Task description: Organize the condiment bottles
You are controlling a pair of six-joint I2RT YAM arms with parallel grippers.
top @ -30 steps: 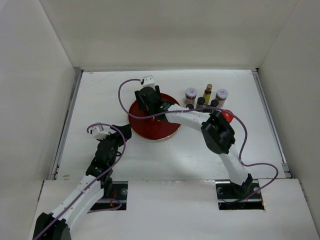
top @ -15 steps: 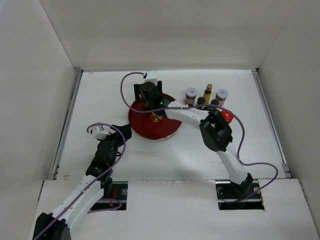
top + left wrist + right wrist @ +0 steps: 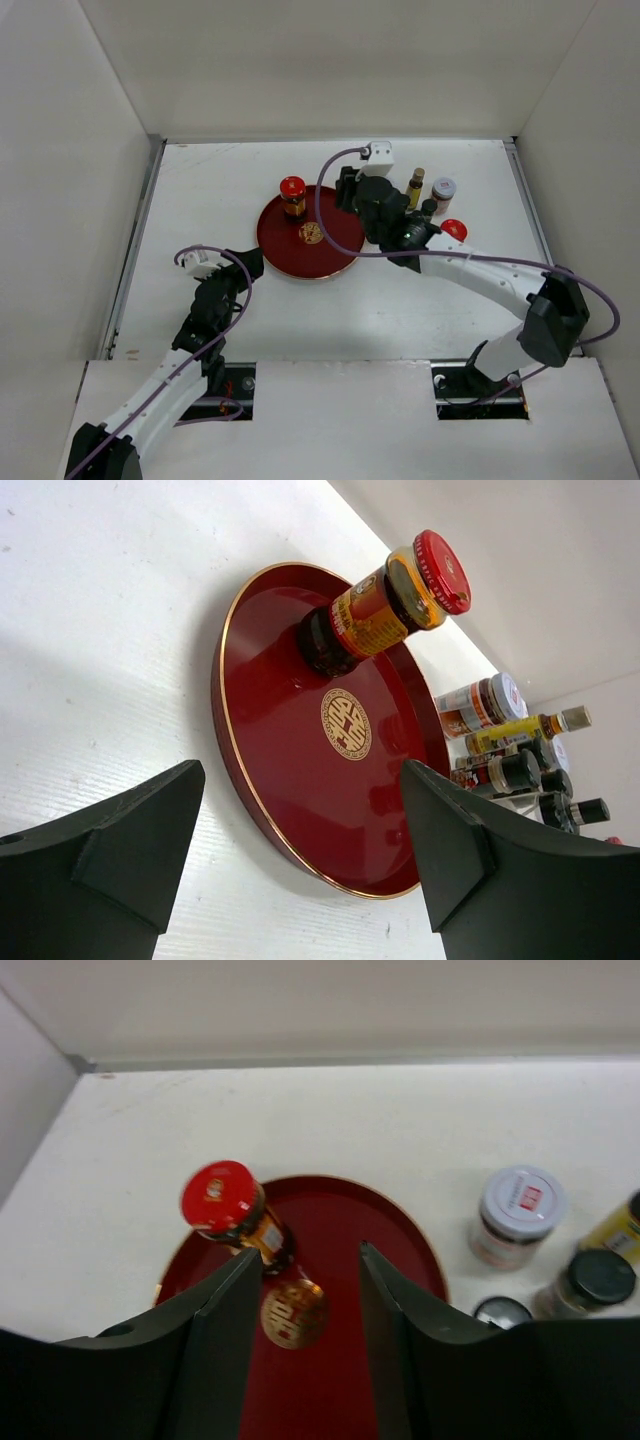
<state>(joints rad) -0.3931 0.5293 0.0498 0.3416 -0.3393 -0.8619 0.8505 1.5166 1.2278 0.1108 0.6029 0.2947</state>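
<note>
On the table (image 3: 200,200), a red tray (image 3: 330,257) bears a red-lidded jar (image 3: 292,197).

Just ahead-left of the black right pincer (image 3: 310,1252) stands the red-lidded jar (image 3: 232,1212), with a glossy red lid, amber glass and a yellow-orange label. The round tray (image 3: 400,1230) beneath it is deep red with a thin gold rim and a gold emblem (image 3: 293,1313) at its centre. To the pincer's right, a white-lidded jar (image 3: 515,1210) bears a small red mark. Beside it are a yellow bottle (image 3: 618,1228) and a black-capped bottle (image 3: 592,1282). The tabletop (image 3: 400,1120) is white.
</note>
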